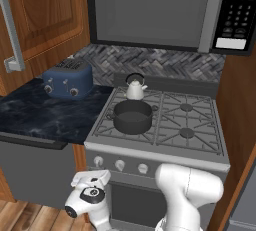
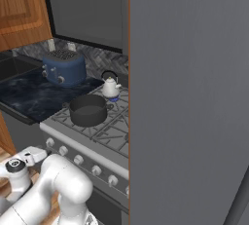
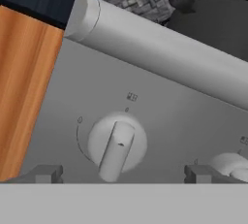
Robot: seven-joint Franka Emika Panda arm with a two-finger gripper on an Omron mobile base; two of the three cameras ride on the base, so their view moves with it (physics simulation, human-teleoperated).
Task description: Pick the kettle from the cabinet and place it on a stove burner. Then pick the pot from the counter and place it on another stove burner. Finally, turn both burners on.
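I'm down low at the front of the range now, and my gripper (image 3: 123, 173) has its two fingertips spread wide apart with nothing between them. Right ahead of them in the hand view sits a round grey knob (image 3: 116, 145) on the range's front panel, its bar grip pointing slightly off upright, and a second knob (image 3: 232, 164) peeks in at the right edge. Above the knobs runs the pale rounded front rail (image 3: 160, 53) of the range. From the left base view I see the gripper (image 1: 91, 178) just beside the leftmost knob (image 1: 98, 161), below the stove top. The pot (image 1: 132, 116) rests on the front left burner, dark and lidless. The kettle (image 1: 135, 87) stands upright on the rear left burner, just behind the pot and apart from it. The two right burners (image 1: 186, 120) are bare. On the counter (image 1: 40, 112) to the left the blue toaster (image 1: 68, 78) sits against the backsplash. The cabinet (image 1: 42, 17) hangs above it, its door shut as far as I can tell.
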